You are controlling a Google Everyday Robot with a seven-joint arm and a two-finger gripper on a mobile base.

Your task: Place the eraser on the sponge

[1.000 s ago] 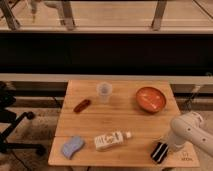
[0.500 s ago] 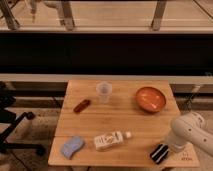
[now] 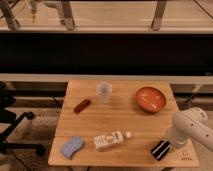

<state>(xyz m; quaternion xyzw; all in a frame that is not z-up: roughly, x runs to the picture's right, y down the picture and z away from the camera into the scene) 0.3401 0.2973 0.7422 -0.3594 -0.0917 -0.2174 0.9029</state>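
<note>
**Desk:** What is changing at the table (image 3: 125,120) over this last second?

**Photographer:** Only a little. The black striped eraser (image 3: 160,149) is being lifted at the front right corner, just off where it was a second ago. The claw (image 3: 168,143) is hanging right at the eraser's far end, and the white arm is barely shifting.

**Desk:** Is the claw gripping it?

**Photographer:** I cannot tell whether it is wide, narrow or clamped.

**Desk:** And the sponge?

**Photographer:** The light-blue sponge (image 3: 72,147) is sitting at the front left corner, well apart, with a white labelled bottle (image 3: 110,140) lying between. By my reading, the eraser is not on it, so the placing is yet to come.
</note>
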